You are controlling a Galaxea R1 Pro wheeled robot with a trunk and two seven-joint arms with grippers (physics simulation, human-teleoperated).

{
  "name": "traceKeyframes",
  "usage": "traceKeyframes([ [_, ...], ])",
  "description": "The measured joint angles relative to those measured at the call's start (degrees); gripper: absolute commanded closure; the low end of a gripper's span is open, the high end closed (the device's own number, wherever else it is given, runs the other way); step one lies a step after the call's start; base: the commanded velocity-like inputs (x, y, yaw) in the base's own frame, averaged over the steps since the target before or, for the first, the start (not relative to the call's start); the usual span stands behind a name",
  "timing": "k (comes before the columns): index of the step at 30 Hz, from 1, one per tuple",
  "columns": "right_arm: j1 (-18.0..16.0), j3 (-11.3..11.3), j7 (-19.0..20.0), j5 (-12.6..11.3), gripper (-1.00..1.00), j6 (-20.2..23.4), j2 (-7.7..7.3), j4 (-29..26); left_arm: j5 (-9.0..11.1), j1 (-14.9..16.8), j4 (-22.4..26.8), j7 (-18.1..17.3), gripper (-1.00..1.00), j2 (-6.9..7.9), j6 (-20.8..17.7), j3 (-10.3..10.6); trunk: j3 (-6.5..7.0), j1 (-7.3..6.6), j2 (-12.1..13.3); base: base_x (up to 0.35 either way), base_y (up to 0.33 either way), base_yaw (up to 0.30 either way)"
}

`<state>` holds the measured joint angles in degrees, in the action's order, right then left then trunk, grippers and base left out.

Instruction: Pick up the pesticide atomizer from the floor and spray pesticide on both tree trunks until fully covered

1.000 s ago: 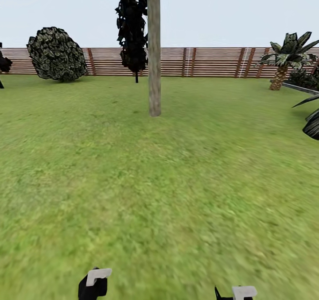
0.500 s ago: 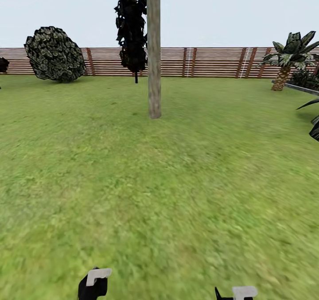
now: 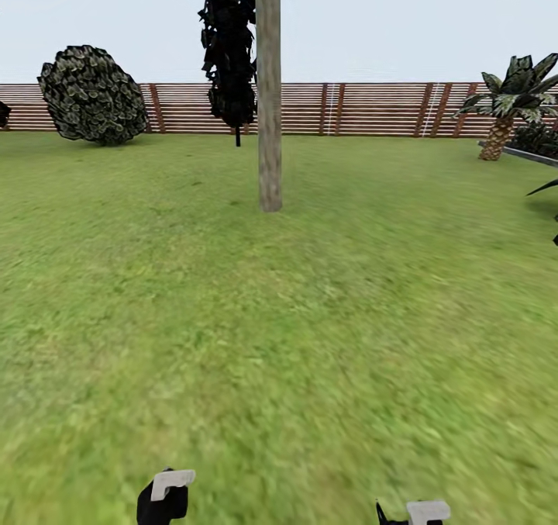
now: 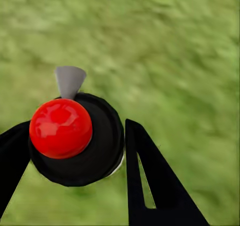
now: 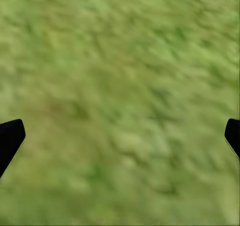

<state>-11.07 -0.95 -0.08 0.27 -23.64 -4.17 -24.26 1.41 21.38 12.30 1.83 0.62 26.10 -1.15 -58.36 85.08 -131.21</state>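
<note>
The left claw [image 4: 75, 151] grips the spray bottle [image 4: 75, 141] between its two fingers, over the grass [image 3: 310, 339]. The right claw [image 5: 120, 136] is spread wide, holding nothing. A tree trunk [image 3: 269, 91] stands ahead, before the fence [image 3: 364, 108].

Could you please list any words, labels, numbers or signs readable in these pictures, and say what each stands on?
None can be read. The atomizer in the left gripper shows a plain red top and dark body; no label faces the camera. The fence and tree trunk carry no signs.
</note>
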Motion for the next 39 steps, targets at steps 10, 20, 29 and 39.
traceKeyframes([
  [10,0.0,-0.02,0.0,0.07,-1.0,0.04,0.03,0.08,-0.07,0.02,0.0,0.0,1.0,0.0,0.0,0.0,0.0,0.0,0.0,0.341,0.0,0.0],
  [20,0.0,-0.02,0.0,0.08,-1.0,0.08,0.04,0.09,-0.09,0.0,0.0,0.0,1.0,0.0,0.0,0.0,0.0,0.0,0.0,0.341,0.0,0.0],
  [29,0.0,-0.02,0.0,0.08,-1.0,0.08,0.04,0.09,-0.09,0.03,0.0,0.0,1.0,0.0,0.0,0.0,0.0,0.0,0.0,0.341,0.0,0.0],
  [39,0.0,-0.02,0.0,0.06,-1.0,0.08,0.04,0.08,-0.09,0.02,0.0,0.0,1.0,0.0,0.0,0.0,0.0,0.0,0.0,0.341,0.0,0.0],
])
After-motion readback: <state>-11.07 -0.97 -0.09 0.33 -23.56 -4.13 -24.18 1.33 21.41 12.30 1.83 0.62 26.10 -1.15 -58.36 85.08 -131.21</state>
